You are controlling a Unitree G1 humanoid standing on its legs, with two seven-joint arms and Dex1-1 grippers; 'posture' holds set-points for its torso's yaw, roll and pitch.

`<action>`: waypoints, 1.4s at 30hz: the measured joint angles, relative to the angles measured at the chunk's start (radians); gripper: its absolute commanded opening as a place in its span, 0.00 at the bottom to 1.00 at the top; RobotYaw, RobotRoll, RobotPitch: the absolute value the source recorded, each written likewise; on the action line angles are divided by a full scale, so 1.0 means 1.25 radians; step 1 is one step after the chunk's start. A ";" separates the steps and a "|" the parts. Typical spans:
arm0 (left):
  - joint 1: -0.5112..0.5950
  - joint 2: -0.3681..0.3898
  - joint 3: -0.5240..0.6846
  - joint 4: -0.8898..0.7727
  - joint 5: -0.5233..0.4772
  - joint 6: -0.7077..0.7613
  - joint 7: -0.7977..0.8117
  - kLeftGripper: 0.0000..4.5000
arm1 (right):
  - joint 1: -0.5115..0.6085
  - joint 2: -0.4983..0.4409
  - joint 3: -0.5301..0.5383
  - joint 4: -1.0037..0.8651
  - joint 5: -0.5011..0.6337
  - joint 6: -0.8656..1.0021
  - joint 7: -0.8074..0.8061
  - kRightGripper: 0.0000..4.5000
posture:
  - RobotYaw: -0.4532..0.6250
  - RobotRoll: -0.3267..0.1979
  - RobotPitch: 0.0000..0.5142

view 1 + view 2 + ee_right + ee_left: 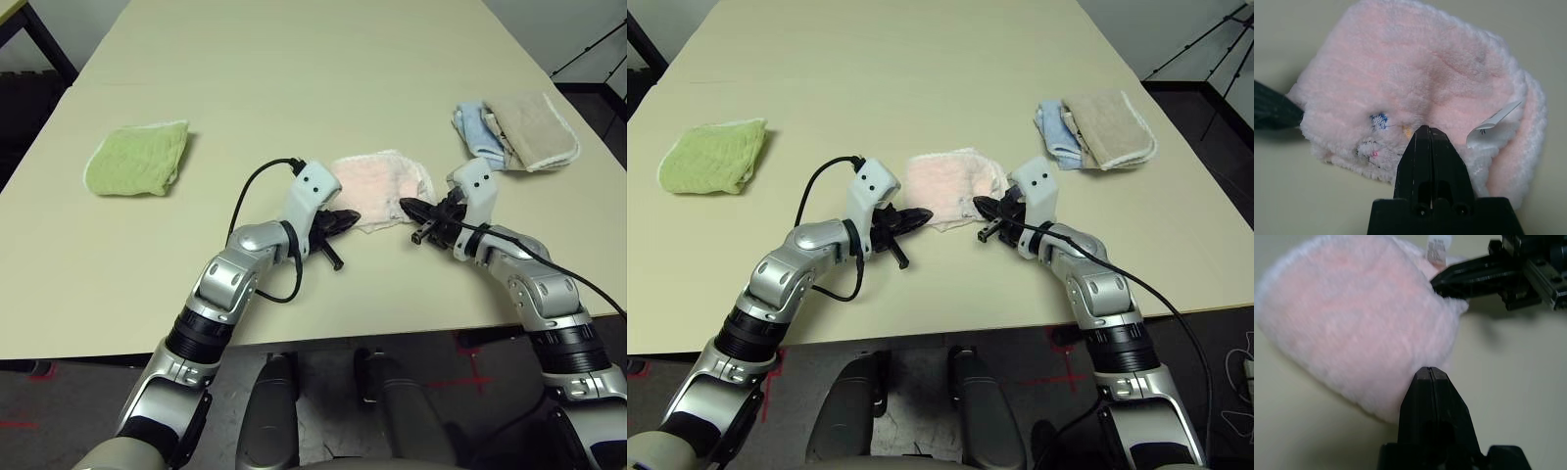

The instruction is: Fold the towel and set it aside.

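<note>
The pale pink fluffy towel (377,186) lies folded into a small bundle at the middle of the table, with a white label (1493,122) sticking out and a small embroidered logo (1376,142) on its near side. My left gripper (351,217) is shut, its tip resting against the towel's near left edge (1376,401). From the other side, my right gripper (407,206) is also shut, its tip against the near right edge. No cloth shows between either pair of fingers. The right gripper's dark fingers (1469,274) reach the towel in the left wrist view.
A light green folded cloth (137,159) lies at the left of the beige table (294,78). Blue (472,125) and beige (534,127) folded cloths sit at the back right. Bare tabletop surrounds the towel; the table's near edge runs just below my forearms.
</note>
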State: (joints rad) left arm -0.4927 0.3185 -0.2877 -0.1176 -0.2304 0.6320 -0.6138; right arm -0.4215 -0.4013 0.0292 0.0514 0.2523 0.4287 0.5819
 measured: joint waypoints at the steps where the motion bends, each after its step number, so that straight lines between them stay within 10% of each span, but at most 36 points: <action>1: 0.000 0.000 -0.001 0.000 0.001 0.001 0.000 0.01 | 0.000 0.001 0.000 0.000 -0.001 0.000 0.001 0.00 | 0.54 0.62 0.33; 10: -0.003 0.015 0.013 -0.020 -0.001 0.015 -0.004 0.01 | 0.018 -0.012 -0.004 -0.049 0.006 0.021 0.016 0.00 | 0.55 0.62 0.33; 22: -0.183 0.036 0.226 -0.153 -0.305 0.270 -0.074 0.01 | 0.031 -0.078 -0.097 -0.225 0.108 0.133 0.031 0.00 | 0.54 0.62 0.32; 42: -0.253 -0.057 -0.007 0.412 0.125 -0.275 -0.028 0.01 | -0.172 0.043 -0.010 0.249 -0.065 -0.089 -0.025 0.00 | 0.52 0.62 0.36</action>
State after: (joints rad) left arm -0.8091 0.2477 -0.2963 0.3976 -0.0736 0.2888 -0.6491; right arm -0.6362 -0.3471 0.0170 0.3624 0.1708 0.3169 0.5501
